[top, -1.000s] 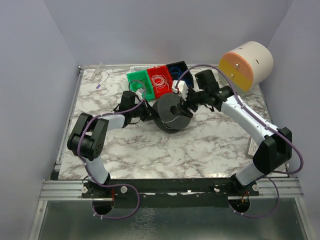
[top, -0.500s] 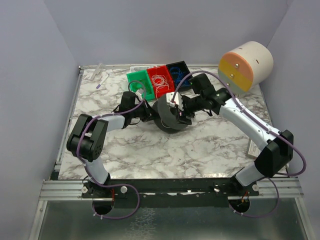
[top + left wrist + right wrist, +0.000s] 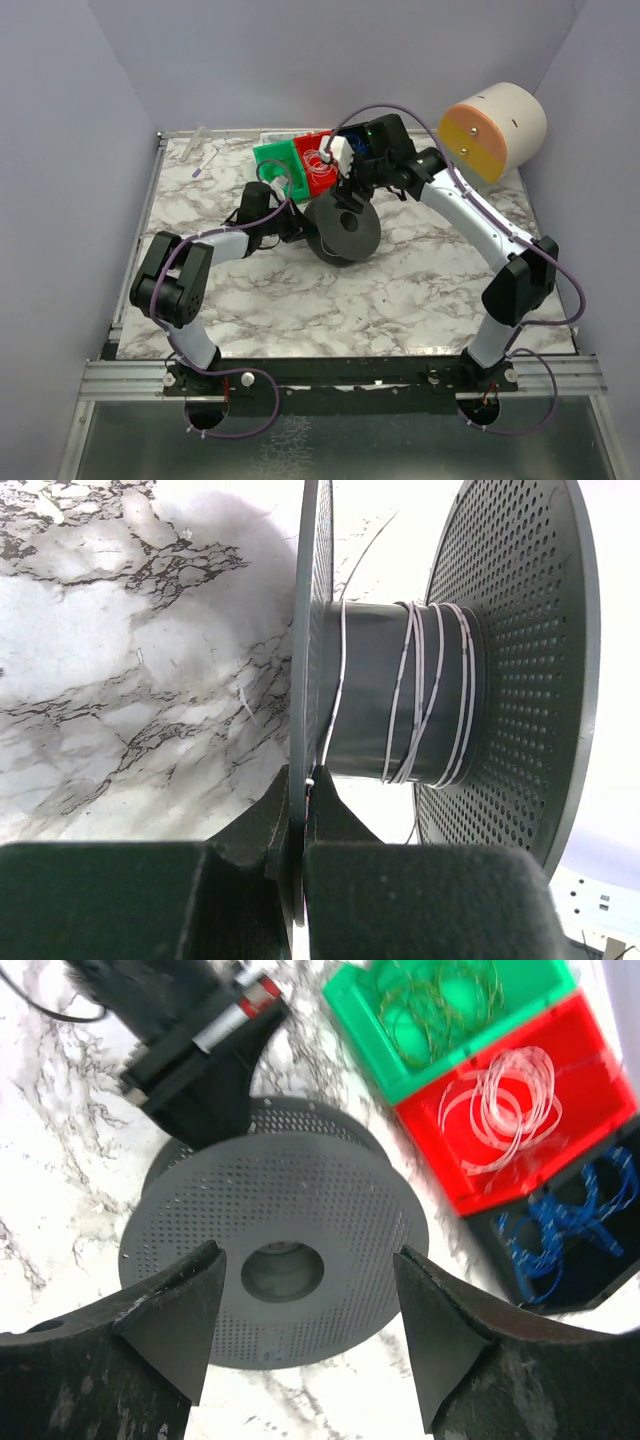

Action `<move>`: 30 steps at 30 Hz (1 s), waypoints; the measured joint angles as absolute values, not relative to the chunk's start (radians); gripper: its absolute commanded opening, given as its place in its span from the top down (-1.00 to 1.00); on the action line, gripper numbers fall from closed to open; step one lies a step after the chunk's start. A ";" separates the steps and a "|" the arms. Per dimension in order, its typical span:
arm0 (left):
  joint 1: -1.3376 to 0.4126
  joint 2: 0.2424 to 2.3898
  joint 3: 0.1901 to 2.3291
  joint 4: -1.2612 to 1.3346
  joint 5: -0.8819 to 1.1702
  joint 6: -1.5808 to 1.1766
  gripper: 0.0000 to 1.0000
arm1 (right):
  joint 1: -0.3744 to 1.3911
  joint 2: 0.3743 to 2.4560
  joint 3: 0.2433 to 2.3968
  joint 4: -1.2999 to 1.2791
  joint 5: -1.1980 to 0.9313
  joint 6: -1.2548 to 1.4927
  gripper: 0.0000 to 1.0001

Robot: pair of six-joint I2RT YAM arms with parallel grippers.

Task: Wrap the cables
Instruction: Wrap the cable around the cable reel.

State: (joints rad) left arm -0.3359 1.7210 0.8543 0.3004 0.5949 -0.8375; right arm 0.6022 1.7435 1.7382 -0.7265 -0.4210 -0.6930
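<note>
Count on the bench (image 3: 300, 300): three bins, one spool, two tools.

The bins sat side by side at the far side.
- The green bin (image 3: 365, 1040) held one loose coil of green cable (image 3: 440, 995).
- The red bin (image 3: 430, 1155) held one loose coil of white cable (image 3: 505, 1100).
- The dark bin (image 3: 560, 1295) held one loose coil of blue cable (image 3: 565, 1215).

That made three coils, one to a bin.

A fourth cable, the wound cable (image 3: 415, 690), was white. It ran several turns around the hub of the spool (image 3: 300, 1200), between its two perforated flanges. The spool sat just beside the bins, on their near side.

Your left tool (image 3: 300, 780) was clamped tight on the rim of one flange. Your right tool (image 3: 308, 1255) hung over the spool's face with its fingers spread wide, and it held nothing.
</note>
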 measured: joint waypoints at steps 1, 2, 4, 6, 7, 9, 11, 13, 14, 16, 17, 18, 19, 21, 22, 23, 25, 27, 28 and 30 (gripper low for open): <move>-0.336 1.718 0.854 0.299 0.595 -0.830 1.00 | 0.587 1.751 1.738 -0.727 -0.423 -0.657 -0.44; -0.336 1.713 0.854 0.297 0.595 -0.820 1.00 | 0.567 1.756 1.738 -0.727 -0.430 -0.623 -0.44; -0.336 1.708 0.855 0.293 0.596 -0.804 1.00 | 0.510 1.760 1.730 -0.725 -0.464 -0.569 -0.44; -0.336 1.701 0.858 0.284 0.601 -0.786 1.00 | 0.439 1.747 1.693 -0.711 -0.502 -0.538 -0.43; -0.336 1.699 0.863 0.277 0.605 -0.776 1.00 | 0.402 1.737 1.664 -0.702 -0.517 -0.532 -0.43; -0.336 1.693 0.873 0.262 0.608 -0.760 1.00 | 0.336 1.724 1.609 -0.703 -0.540 -0.547 -0.44; -0.336 1.686 0.877 0.258 0.610 -0.750 1.00 | 0.288 1.723 1.565 -0.710 -0.537 -0.594 -0.45; -0.336 1.683 0.877 0.255 0.610 -0.742 1.00 | 0.276 1.723 1.518 -0.717 -0.511 -0.635 -0.45; -0.336 1.683 0.877 0.253 0.610 -0.741 1.00 | 0.277 1.726 1.499 -0.720 -0.499 -0.651 -0.45; -0.336 1.683 0.877 0.250 0.610 -0.739 1.00 | 0.273 1.742 1.486 -0.728 -0.480 -0.670 -0.45; -0.336 1.683 0.877 0.249 0.610 -0.738 1.00 | 0.272 1.755 1.487 -0.724 -0.479 -0.675 -0.45; -0.336 1.683 0.877 0.249 0.610 -0.738 1.00 | 0.265 1.773 1.493 -0.722 -0.477 -0.675 -0.45; -0.336 1.683 0.877 0.249 0.611 -0.738 1.00 | 0.253 1.792 1.502 -0.720 -0.475 -0.675 -0.44; -0.336 1.683 0.877 0.249 0.612 -0.739 1.00 | 0.226 1.838 1.528 -0.715 -0.466 -0.682 -0.44; -0.336 1.683 0.877 0.249 0.612 -0.738 1.00 | 0.214 1.870 1.549 -0.709 -0.459 -0.688 -0.44; -0.336 1.683 0.877 0.249 0.613 -0.738 1.00 | 0.205 1.900 1.565 -0.703 -0.454 -0.694 -0.44; -0.336 1.683 0.877 0.249 0.613 -0.738 1.00 | 0.190 1.955 1.594 -0.700 -0.443 -0.705 -0.43; -0.336 1.683 0.877 0.249 0.613 -0.738 1.00 | 0.189 2.009 1.622 -0.699 -0.433 -0.709 -0.43; -0.336 1.683 0.877 0.250 0.613 -0.738 1.00 | 0.190 2.035 1.636 -0.698 -0.428 -0.708 -0.42; -0.336 1.683 0.877 0.250 0.613 -0.738 1.00 | 0.191 2.080 1.661 -0.693 -0.411 -0.706 -0.41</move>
State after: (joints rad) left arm -0.3359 1.6829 0.8768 0.2497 0.6128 -0.7383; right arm 0.1905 2.0796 1.6611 -0.6930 -0.4114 -0.7063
